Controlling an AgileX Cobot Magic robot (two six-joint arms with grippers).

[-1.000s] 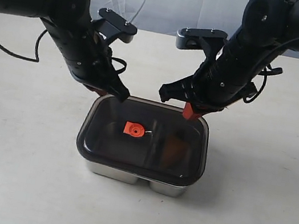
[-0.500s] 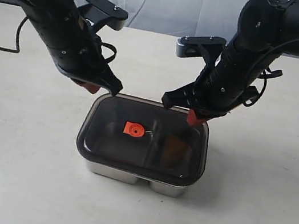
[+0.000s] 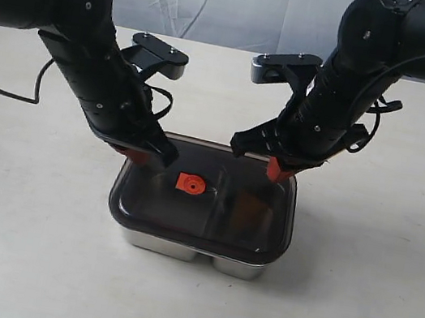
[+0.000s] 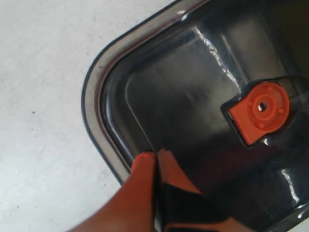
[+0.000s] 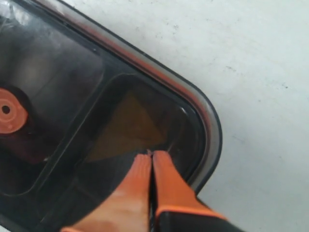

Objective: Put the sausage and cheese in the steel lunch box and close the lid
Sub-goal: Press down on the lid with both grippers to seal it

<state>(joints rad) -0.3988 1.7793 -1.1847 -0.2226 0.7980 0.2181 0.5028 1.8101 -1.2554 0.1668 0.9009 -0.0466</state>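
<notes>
The smoky dark lid (image 3: pixel 186 212) lies on the steel lunch box (image 3: pixel 180 250), its orange valve tab (image 3: pixel 189 183) facing up. My left gripper (image 3: pixel 160 157) is shut, tips touching the lid's rear left corner; in the left wrist view the gripper (image 4: pixel 157 153) rests just inside the rim of the lid (image 4: pixel 183 92). My right gripper (image 3: pixel 276 170) is shut too, tips on the rear right corner. The cheese (image 5: pixel 128 123) shows dimly through the lid (image 5: pixel 72 77) just ahead of the right gripper (image 5: pixel 151 154). The sausage is hidden under the dark lid.
The lunch box stands on a pale table (image 3: pixel 368 302). A white curtain (image 3: pixel 224 0) hangs behind the table's far edge. Both black arms lean in over the back of the box.
My left gripper has swung forward from beside the box's rear left edge onto the lid's corner. The right gripper has barely moved. The lid stays seated.
</notes>
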